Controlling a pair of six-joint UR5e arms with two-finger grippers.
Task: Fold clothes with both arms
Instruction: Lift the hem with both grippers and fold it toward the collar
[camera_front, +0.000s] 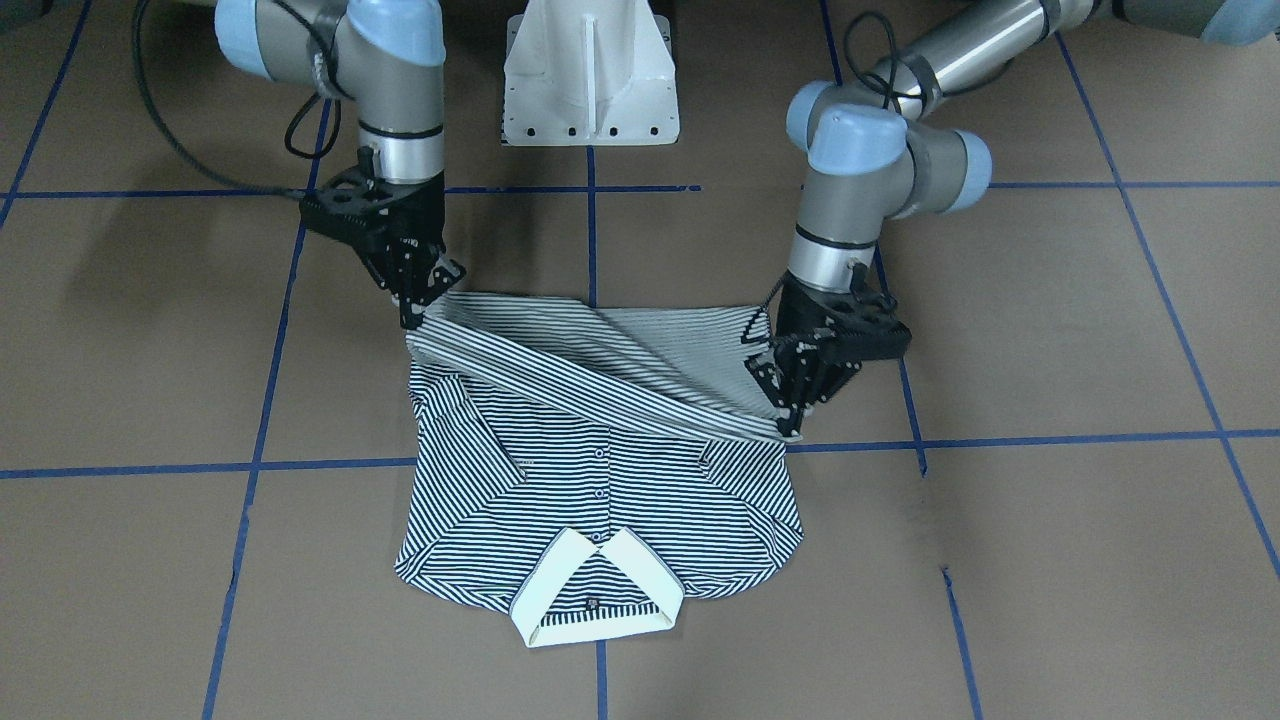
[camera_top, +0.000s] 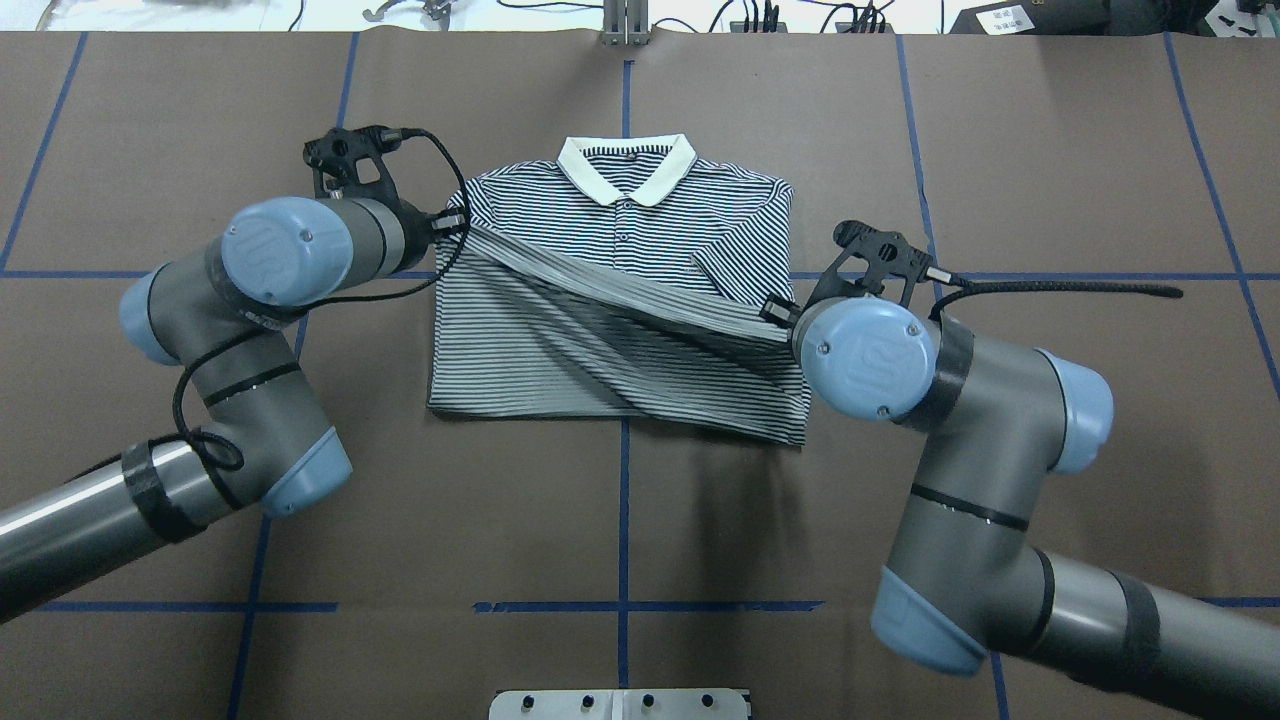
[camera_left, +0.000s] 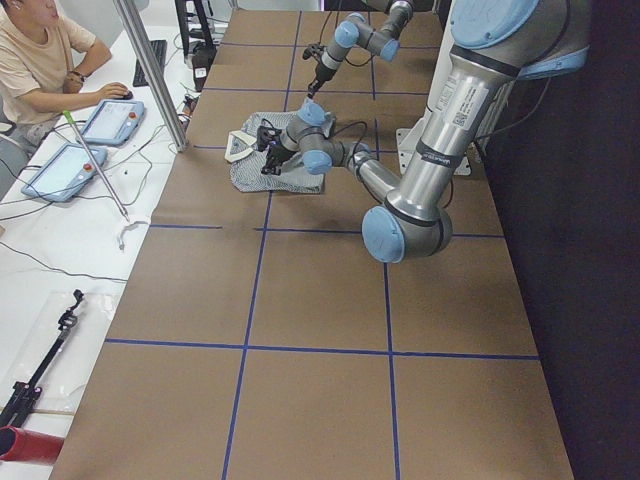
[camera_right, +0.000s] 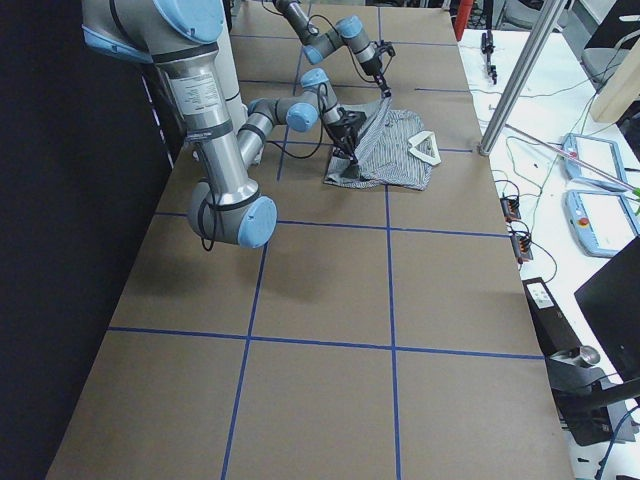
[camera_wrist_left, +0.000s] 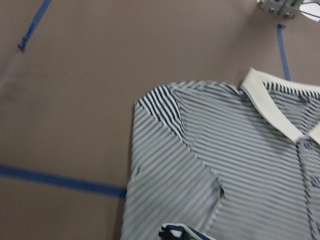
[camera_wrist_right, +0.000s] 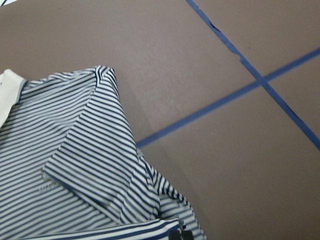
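Note:
The striped polo shirt (camera_front: 600, 490) lies face up on the brown table, its cream collar (camera_front: 560, 580) on the side far from me and both sleeves folded inward. Its bottom hem is lifted and stretched as a slanted band between my grippers. My left gripper (camera_front: 793, 428) is shut on one hem corner and has carried it nearly to the shoulder; it also shows in the overhead view (camera_top: 455, 222). My right gripper (camera_front: 412, 315) is shut on the other hem corner, nearer my base, and shows in the overhead view too (camera_top: 778, 312). The wrist views show the shirt (camera_wrist_left: 225, 165) and the folded sleeve (camera_wrist_right: 75, 160).
The white pedestal base (camera_front: 590, 80) stands at my side of the table. Blue tape lines (camera_front: 1050, 440) grid the brown surface. A black cable (camera_top: 1060, 290) trails from the right wrist. An operator (camera_left: 40, 60) with tablets and a metal pole (camera_left: 150, 70) are beyond the far edge.

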